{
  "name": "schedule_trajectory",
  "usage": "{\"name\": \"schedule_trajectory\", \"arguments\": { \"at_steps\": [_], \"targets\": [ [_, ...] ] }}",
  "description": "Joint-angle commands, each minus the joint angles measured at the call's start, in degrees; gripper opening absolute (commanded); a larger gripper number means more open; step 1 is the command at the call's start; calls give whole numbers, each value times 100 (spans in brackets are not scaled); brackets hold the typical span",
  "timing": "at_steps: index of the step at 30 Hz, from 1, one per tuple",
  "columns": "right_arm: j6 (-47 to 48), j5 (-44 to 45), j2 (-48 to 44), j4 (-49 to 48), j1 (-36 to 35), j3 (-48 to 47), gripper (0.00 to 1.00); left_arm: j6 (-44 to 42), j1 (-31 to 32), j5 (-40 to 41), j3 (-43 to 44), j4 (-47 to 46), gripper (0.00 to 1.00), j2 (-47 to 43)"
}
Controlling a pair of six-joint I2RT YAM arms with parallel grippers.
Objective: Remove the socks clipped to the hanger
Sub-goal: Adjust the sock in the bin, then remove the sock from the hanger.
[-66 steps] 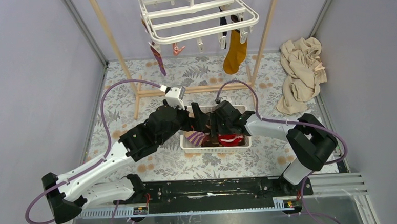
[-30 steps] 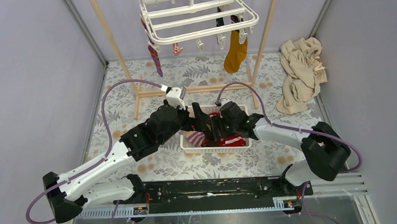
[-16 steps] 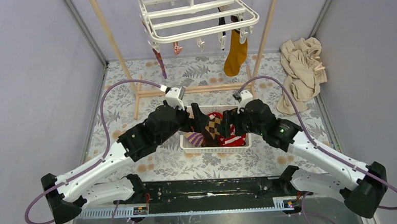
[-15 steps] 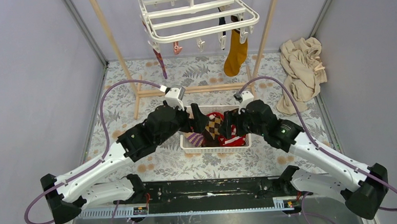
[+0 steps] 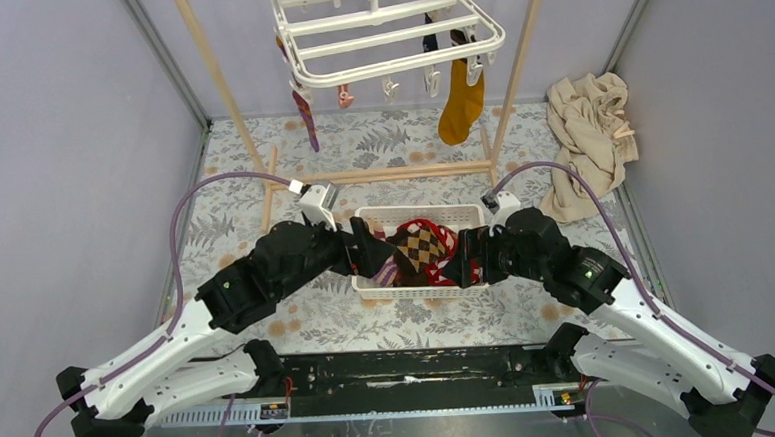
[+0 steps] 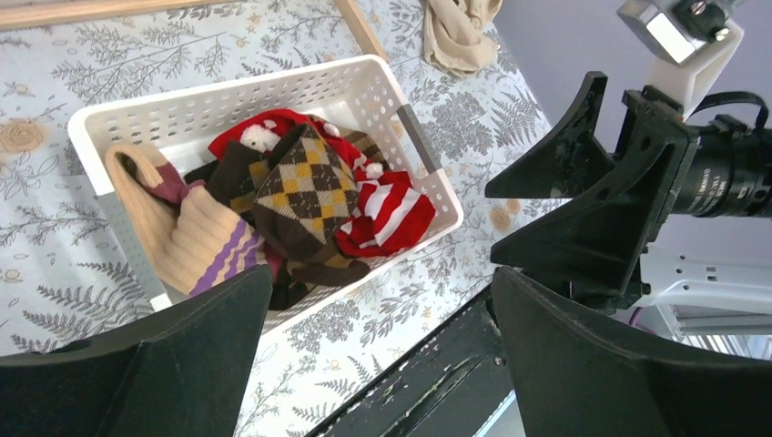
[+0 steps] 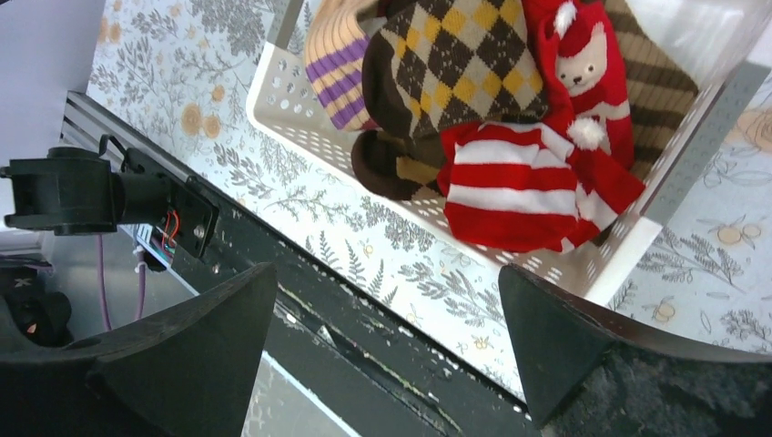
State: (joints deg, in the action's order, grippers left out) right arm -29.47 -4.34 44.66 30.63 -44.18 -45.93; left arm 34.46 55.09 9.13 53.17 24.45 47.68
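The left gripper (image 5: 370, 257) hovers at the left end of the white basket (image 5: 418, 214), its fingers spread wide with nothing between them. The right gripper (image 5: 463, 258) faces it from the basket's right end, equally spread and empty. Inside the basket lie a brown argyle sock (image 5: 420, 242), a red-and-white striped sock (image 7: 523, 187) and a tan sock with purple stripes (image 6: 205, 241). Beyond and above the basket, the hanger (image 5: 384, 28) hangs in a wooden frame (image 5: 218, 77), with a mustard sock (image 5: 458, 105) and a purple-striped sock (image 5: 306, 113) clipped to it. A beige cloth (image 5: 590, 138) lies on the worktop (image 5: 252, 186), beyond the basket to its right.
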Motion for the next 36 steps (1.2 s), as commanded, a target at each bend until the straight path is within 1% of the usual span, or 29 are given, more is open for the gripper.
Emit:
{"name": "schedule_trajectory", "arguments": {
  "at_steps": [1,6,10,13,17,20,22,25,30,34,36],
  "targets": [
    [-198,-151,-48,421,10,-412,100,72,2,-116,-183,263,99,-294],
    [-199,282,-213,430,11,-563,100,214,6,29,-188,458,99,-667],
    [-288,739,-150,100,9,-556,100,225,2,-118,-333,392,99,-705],
    [-240,933,40,-283,15,-533,100,71,2,-185,-474,442,98,-581],
    [84,1274,499,-763,159,-799,100,-39,2,-135,-547,554,98,-533],
    [200,792,902,-1333,1042,-968,100,-36,2,-228,-570,535,98,-543],
    [192,257,1155,-1801,1762,-985,99,-33,2,-284,-563,548,98,-520],
    [215,-291,1563,-2664,2471,-942,95,-21,2,-417,-593,529,98,-494],
    [501,-667,2547,-3737,2942,-1327,89,-3,2,-604,-781,430,98,-421],
    [629,-868,3143,-4227,3161,-1609,83,-53,2,-692,-985,146,98,-283],
    [653,-922,3360,-4442,3253,-1689,82,-70,2,-674,-1062,17,99,-181]
  ]
}}
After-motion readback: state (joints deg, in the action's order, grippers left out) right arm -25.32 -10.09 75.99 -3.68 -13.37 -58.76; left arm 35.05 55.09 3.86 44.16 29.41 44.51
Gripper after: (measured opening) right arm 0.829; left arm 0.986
